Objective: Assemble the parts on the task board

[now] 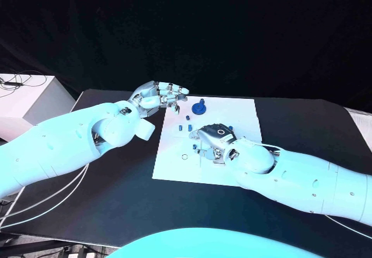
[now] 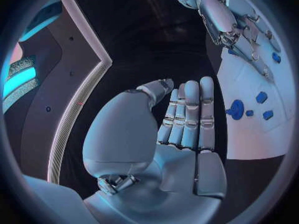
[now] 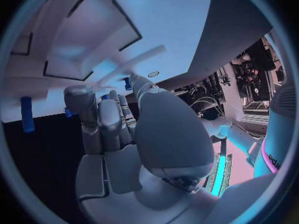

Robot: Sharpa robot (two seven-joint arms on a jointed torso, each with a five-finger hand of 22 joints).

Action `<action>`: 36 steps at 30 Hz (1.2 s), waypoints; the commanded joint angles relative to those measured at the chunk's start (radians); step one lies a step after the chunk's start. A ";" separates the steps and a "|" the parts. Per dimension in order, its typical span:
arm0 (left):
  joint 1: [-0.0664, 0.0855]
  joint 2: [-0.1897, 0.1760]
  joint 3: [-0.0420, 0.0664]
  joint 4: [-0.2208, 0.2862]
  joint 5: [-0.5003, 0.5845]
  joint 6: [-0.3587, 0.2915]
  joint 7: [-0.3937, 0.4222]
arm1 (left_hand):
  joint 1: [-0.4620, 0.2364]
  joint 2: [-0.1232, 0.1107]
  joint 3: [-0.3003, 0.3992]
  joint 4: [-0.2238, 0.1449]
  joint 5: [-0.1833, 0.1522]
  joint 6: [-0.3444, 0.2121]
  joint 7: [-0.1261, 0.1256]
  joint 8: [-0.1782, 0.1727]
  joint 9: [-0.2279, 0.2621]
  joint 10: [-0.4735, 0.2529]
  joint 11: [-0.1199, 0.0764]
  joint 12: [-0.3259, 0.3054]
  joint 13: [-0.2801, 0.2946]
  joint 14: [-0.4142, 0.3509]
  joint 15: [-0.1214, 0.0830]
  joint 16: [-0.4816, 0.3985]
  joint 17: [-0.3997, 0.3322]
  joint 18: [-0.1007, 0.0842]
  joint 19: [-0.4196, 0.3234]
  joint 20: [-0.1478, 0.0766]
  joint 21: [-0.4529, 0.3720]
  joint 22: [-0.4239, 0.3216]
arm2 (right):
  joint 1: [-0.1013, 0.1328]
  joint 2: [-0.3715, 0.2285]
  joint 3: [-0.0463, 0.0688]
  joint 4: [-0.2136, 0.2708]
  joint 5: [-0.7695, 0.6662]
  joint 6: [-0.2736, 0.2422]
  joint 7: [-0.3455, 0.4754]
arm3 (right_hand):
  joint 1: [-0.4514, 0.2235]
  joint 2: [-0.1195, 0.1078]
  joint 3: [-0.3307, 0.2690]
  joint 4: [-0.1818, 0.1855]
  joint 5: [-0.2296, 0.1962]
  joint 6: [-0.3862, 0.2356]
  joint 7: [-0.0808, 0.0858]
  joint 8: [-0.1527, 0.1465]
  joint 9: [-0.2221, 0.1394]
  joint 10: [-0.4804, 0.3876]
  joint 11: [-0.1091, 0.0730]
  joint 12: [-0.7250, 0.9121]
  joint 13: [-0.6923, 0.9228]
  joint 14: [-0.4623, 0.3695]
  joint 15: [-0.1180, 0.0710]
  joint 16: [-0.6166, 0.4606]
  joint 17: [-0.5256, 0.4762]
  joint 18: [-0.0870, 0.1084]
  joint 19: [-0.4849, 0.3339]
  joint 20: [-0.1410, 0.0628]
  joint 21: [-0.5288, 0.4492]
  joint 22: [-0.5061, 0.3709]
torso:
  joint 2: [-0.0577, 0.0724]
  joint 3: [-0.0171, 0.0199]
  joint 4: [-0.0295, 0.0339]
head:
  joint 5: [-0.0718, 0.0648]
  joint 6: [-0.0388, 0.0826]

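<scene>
Task board [image 1: 233, 115]: white rectangular plate, centre of frame, flat on black counter [image 1: 116, 204]. Parts: small blue pieces scattered on its upper half; round blue disc with upright peg [image 1: 199, 109] near the top edge; short blue bars [image 1: 182, 128] below it; small ring [image 1: 184, 157] lower left. Right hand [image 1: 215, 141]: over board centre, fingers curled; whether it grasps anything cannot be told. Left hand [image 1: 159, 95]: at the board's upper left corner, released, fingers extended, holding nothing.

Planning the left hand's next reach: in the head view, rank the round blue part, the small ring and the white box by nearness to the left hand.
1. Round blue part: on the task board at its far edge, beside the left hand.
2. Small ring: on the board's near-left area, by the right hand.
3. White box: off the table's left side.
</scene>
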 commanded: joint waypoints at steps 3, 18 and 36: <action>0.000 0.001 0.001 0.000 -0.001 0.012 0.004 | 0.002 -0.006 -0.003 0.000 0.003 -0.006 0.003 -0.005 -0.002 -0.006 0.002 0.004 0.001 -0.001 0.004 -0.003 0.001 0.007 0.007 -0.003 -0.005 -0.001 | -0.004 -0.023 -0.003 0.010 -0.008 -0.005 -0.028 | 0.024 -0.001 -0.003 0.016 0.007 -0.003 0.002 -0.002 -0.002 -0.005 -0.001 0.010 0.002 -0.003 0.000 -0.002 -0.001 0.008 -0.003 0.005 -0.004 -0.001 | 0.000 0.0002 0.0003 | -0.004 0.004; 0.000 -0.003 0.001 -0.006 -0.010 0.013 0.001 | 0.003 -0.006 -0.004 0.001 0.003 -0.008 0.003 -0.005 -0.002 -0.009 0.002 0.005 0.001 -0.001 0.004 -0.003 0.001 0.007 0.008 -0.002 -0.006 -0.002 | 0.094 -0.194 0.033 0.113 0.240 0.089 0.027 | 0.062 -0.018 -0.110 0.107 0.044 0.011 0.005 0.004 -0.018 0.017 -0.010 0.052 0.000 -0.009 -0.007 -0.002 -0.032 0.011 0.000 -0.001 -0.037 -0.020 | -0.008 0.0021 -0.0132 | -0.042 0.037; -0.001 0.002 0.000 -0.015 -0.007 0.016 0.004 | 0.003 -0.006 -0.004 0.001 0.003 -0.008 0.003 -0.005 -0.002 -0.009 0.002 0.005 0.002 -0.001 0.004 -0.003 0.001 0.007 0.009 -0.002 -0.007 -0.002 | 0.153 -0.203 0.048 -0.003 0.251 0.176 0.065 | 0.086 0.003 -0.097 0.104 0.041 0.063 -0.003 0.036 -0.016 0.077 -0.026 0.092 0.004 0.031 -0.021 0.056 0.051 -0.005 0.046 -0.015 0.049 0.062 | -0.010 0.0023 -0.0194 | -0.078 0.077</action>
